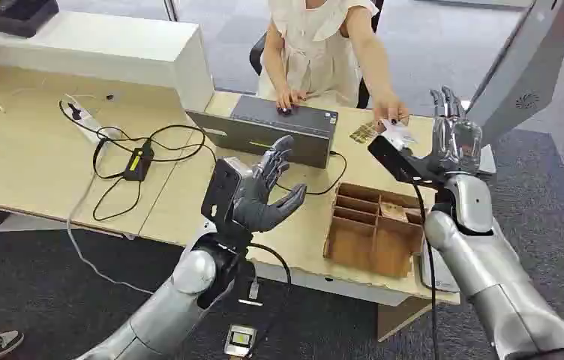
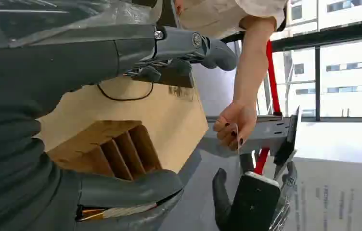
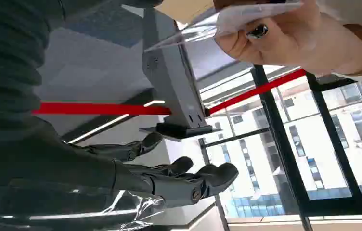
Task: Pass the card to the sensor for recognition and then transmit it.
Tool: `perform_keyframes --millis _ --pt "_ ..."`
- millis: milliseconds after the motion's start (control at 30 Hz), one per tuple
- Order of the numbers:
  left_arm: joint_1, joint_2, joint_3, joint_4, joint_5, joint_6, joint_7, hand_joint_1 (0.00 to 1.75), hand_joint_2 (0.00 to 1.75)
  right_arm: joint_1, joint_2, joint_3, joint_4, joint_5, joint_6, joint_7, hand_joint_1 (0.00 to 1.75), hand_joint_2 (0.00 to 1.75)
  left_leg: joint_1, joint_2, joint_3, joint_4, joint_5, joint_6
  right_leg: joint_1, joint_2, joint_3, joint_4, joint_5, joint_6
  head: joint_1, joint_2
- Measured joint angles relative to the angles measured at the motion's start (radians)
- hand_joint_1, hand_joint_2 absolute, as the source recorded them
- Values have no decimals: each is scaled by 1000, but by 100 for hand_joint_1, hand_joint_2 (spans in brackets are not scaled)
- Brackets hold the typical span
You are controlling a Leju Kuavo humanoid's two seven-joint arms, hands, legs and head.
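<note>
Arms: silver, rounded metal shells, black joints.
Left hand (image 1: 264,196): dark grey fingers, black box at wrist.
Right hand (image 1: 455,142): dark fingers under clear plastic wrap.
Cables: black, along both forearms.

We seem to be in an office or reception area: a long pale wooden desk (image 1: 54,172) with a raised white counter (image 1: 114,49) stands on grey carpet (image 1: 556,187), and a person (image 1: 324,45) sits behind it on a dark office chair (image 1: 258,51). On the desk we see a power strip (image 1: 84,118) with tangled black cables (image 1: 136,150), a dark grey box-shaped device (image 1: 283,127) and a wooden divided organiser (image 1: 373,229), with a grey stand-mounted terminal (image 1: 523,71) at the desk's end. In the wrist views we see tall black-framed windows (image 3: 314,144) looking onto multi-storey buildings (image 2: 342,72).
</note>
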Motion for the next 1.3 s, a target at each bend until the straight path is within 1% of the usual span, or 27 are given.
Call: perform_keyframes --millis 67,100,333,1000,1167,1300 --pt "0 0 -2 0 0 3 -6 0 175 -4 6 2 18 -9 0 -7 0 175 0 0 0 0 0 0 0 0 0 0 0 0 0 0" --pt "0 0 -2 0 -2 3 -13 0 175 -6 9 3 29 -16 0 -11 175 175 0 0 0 0 0 0 0 0 0 0 0 0 0 0" --pt "-3 0 -4 8 -2 -1 -27 0 175 -19 25 5 76 -63 3 -42 175 175 0 0 0 0 0 0 0 0 0 0 0 0 0 0" --pt "-3 0 -6 10 -21 7 -28 0 175 -31 49 6 129 -103 -10 -64 175 175 0 0 0 0 0 0 0 0 0 0 0 0 0 0" --pt "-3 0 -6 11 -27 8 -27 0 175 -31 51 5 131 -165 -38 -108 175 175 0 0 0 0 0 0 0 0 0 0 0 0 0 0" --pt "-1 0 -6 11 -39 21 -27 0 175 -28 50 -2 110 -255 -61 -151 175 175 0 0 0 0 0 0 0 1 0 0 0 0 0 0"
